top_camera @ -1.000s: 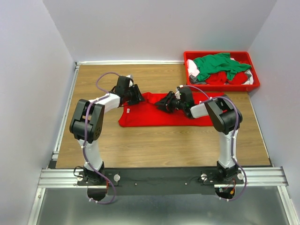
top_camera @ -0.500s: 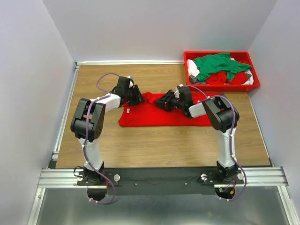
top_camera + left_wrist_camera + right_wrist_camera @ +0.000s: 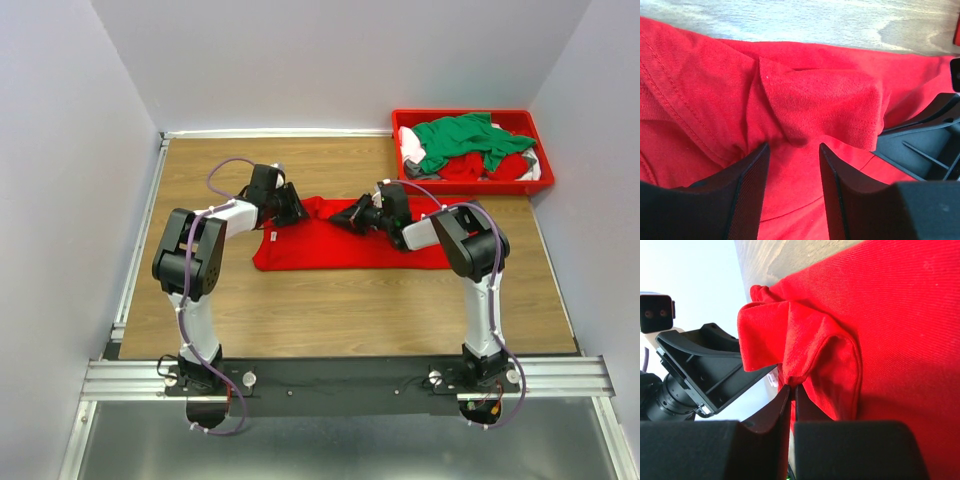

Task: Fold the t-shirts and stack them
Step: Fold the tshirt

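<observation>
Wood-grain table [image 3: 330, 310] sits inside plain pale walls [image 3: 330, 60], with a metal rail [image 3: 560, 378] along its near edge. A red t-shirt [image 3: 340, 250] lies spread flat mid-table. A heap of t-shirts [image 3: 465, 145], green, red and white, fills a red bin [image 3: 470, 188] at the far right corner. Both arms reach out and bend inward over the spread shirt's far edge. The left gripper [image 3: 792, 150] sits low on the cloth, jaws partly apart, gripping nothing. The right gripper [image 3: 791, 390] has its jaws pinched on a raised fold of the red t-shirt.
</observation>
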You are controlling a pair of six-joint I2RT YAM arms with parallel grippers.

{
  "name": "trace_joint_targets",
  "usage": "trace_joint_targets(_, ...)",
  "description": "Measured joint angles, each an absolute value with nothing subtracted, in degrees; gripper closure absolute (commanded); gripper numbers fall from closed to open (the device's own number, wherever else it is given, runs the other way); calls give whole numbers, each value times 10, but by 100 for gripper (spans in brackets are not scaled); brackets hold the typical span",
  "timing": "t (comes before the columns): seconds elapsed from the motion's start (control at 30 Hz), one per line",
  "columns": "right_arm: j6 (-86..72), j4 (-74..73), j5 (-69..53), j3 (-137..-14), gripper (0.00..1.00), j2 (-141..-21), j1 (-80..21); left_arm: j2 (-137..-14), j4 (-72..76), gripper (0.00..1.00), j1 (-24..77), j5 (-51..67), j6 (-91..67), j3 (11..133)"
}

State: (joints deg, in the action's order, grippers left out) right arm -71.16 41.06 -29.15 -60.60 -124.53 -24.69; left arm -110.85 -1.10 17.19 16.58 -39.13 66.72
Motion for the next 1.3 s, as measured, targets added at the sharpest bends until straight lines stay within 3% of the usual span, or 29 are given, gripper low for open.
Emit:
trace_joint_targets(0.13, -712, 411, -291, -606, 89, -1245, -247, -1110, -9, 57, 172, 166, -395, 667)
trace_joint_targets(1.1, -711, 411, -292, -606, 89, -1245, -247, -1142, -1, 59, 173, 172, -411, 699)
trace_joint_targets(1.13, -711, 411, -292, -606, 89, -1245, -247, -1143, 0, 65, 173, 172, -412, 699)
trace_joint_targets(1.17, -711, 411, -292, -606, 89, -1245, -247, -1144, 0, 80, 173, 172, -413, 700)
trace_joint_targets(1.2, -711, 411, -292, -606, 89, -1245, -247, -1145, 0, 84, 173, 172, -416, 701)
trace_joint_targets(1.23, -711, 411, -292, -606, 89, -1245, -247, -1146, 0, 97, 173, 172, -414, 701)
trace_joint_targets(1.3, -711, 411, -292, -606, 89, -1245, -247, -1149, -1, 100, 173, 172, -416, 701)
